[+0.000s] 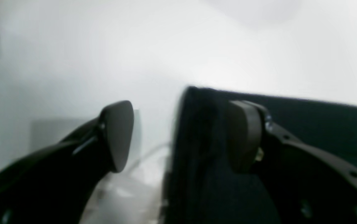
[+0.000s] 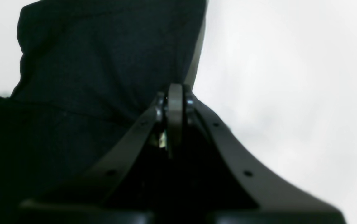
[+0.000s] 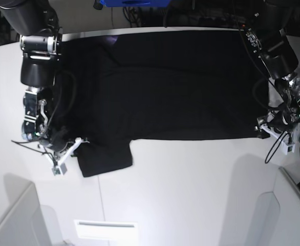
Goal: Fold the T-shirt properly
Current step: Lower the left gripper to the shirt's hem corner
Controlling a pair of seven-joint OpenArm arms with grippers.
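Nearest the base camera, the white worktop (image 3: 191,195) lies bare along its front edge, with a pale slotted panel (image 3: 105,227) set into it at the lower left of the view. Just behind that strip, a short sleeve of the T-shirt (image 3: 165,87) juts forward toward the camera, and the right end effector (image 3: 68,147) sits at this sleeve's outer corner. The right wrist view shows its 2 fingers (image 2: 174,105) pressed together with a fold of black cloth rising right at their tips, so it is clamped on the T-shirt. On the opposite side of the base view, the left end effector (image 3: 278,124) rests at the garment's near corner. The left wrist view shows its 2 pads standing well apart: one pad (image 1: 117,133) is over bare white surface, the other (image 1: 244,133) lies against the black cloth, with the cloth's edge in the gap between them. Farther back, the T-shirt spreads flat and mostly smooth across the worktop as a wide black rectangle, plain side up, reaching the far edge. Beyond it, both arms rise toward the top corners, with a blue object (image 3: 129,2) and cables at the back.
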